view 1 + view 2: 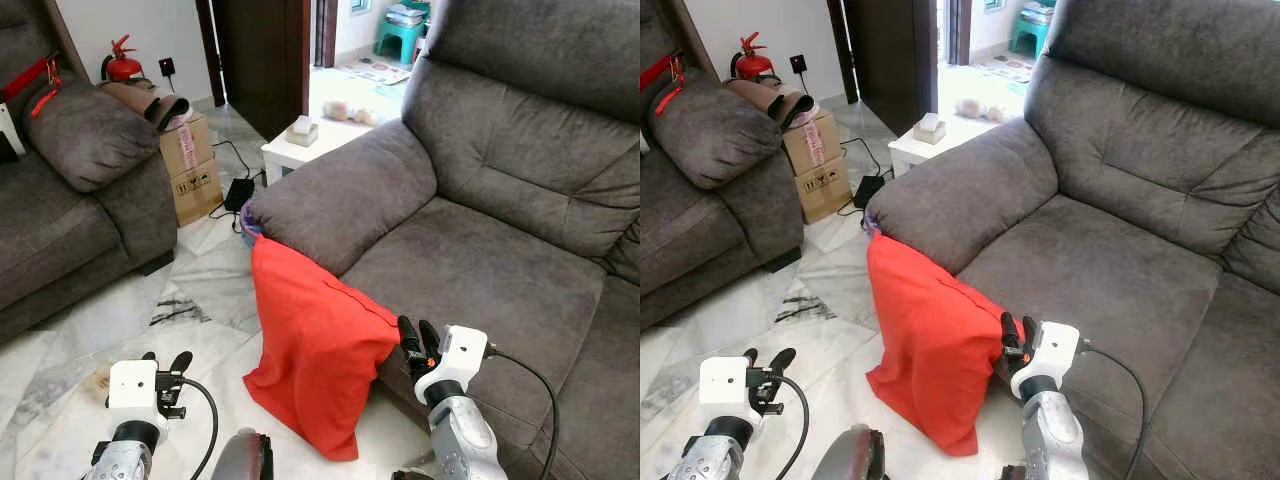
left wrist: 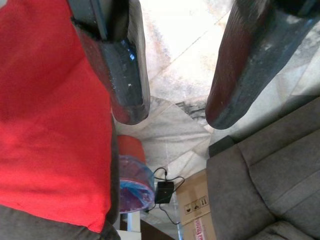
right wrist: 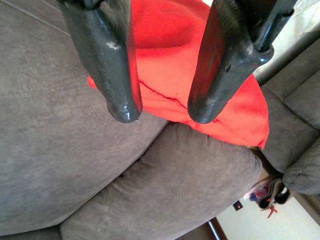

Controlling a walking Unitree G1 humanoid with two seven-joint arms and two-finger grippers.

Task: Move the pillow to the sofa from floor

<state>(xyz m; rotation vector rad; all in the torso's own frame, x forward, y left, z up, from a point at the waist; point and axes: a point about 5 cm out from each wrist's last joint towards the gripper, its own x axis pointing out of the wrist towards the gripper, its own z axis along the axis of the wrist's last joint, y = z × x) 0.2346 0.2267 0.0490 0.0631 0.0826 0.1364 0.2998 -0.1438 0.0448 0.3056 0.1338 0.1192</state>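
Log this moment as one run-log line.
red fabric pillow: on floor, leaning on grey sofa | right gripper: open at pillow edge | left gripper: open, apart

Marble floor with a red pillow standing on it

The pillow (image 1: 315, 350) leans against the right sofa (image 1: 500, 250); a cardboard box (image 1: 190, 165) sits far left on the floor (image 1: 200, 300).

From my end the wide grey fabric sofa seat (image 1: 500, 270) is wide open. The red fabric pillow (image 1: 318, 345) leans against its padded armrest (image 1: 340, 195), blocking that front corner. Bare marble floor (image 1: 200, 300) on my left gives room, cardboard box (image 1: 190, 165) well back.
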